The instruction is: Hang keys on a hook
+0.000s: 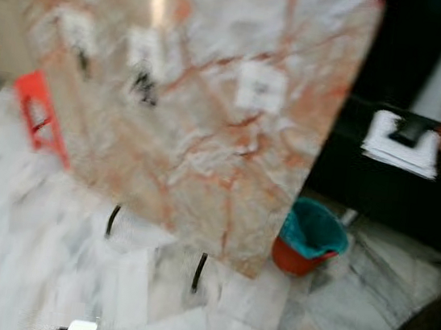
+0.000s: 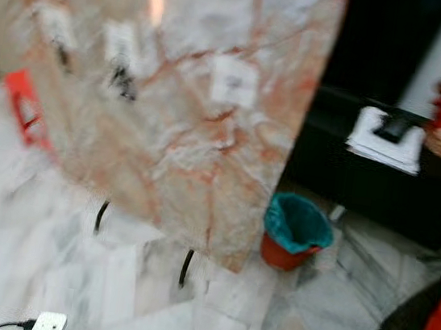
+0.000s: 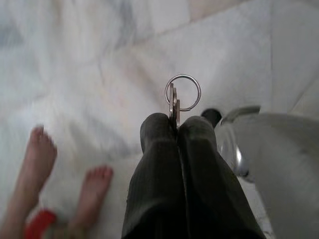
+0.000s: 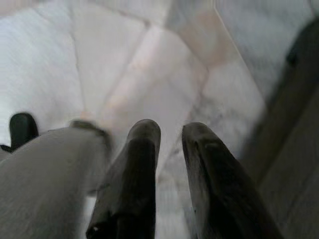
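Keys [image 3: 175, 102]: clamped between the closed fingers of the left gripper [image 3: 177, 127], ring outward, over the floor. Hooks [image 1: 144, 87]: on marble panel [image 1: 209, 131], ahead, far-left. Right gripper [image 4: 169, 134]: parted, idle.

Left gripper [image 3: 175, 124]: two long black fingers [image 3: 154, 164], matt and smooth along their length, with rounded tips.
Right gripper [image 4: 169, 134]: the same pair of black fingers [image 4: 139, 169], thick and blunt-ended, the surface dull and a little scuffed-looking, though blurred.
Robot's legs: a pale grey-white limb [image 4: 45, 169] with smooth casing, ending in a black foot [image 4: 22, 129]; another light, glossy shell [image 3: 279, 149] sits beside the left fingers.
Cables, screws, markings: too blurred to tell.
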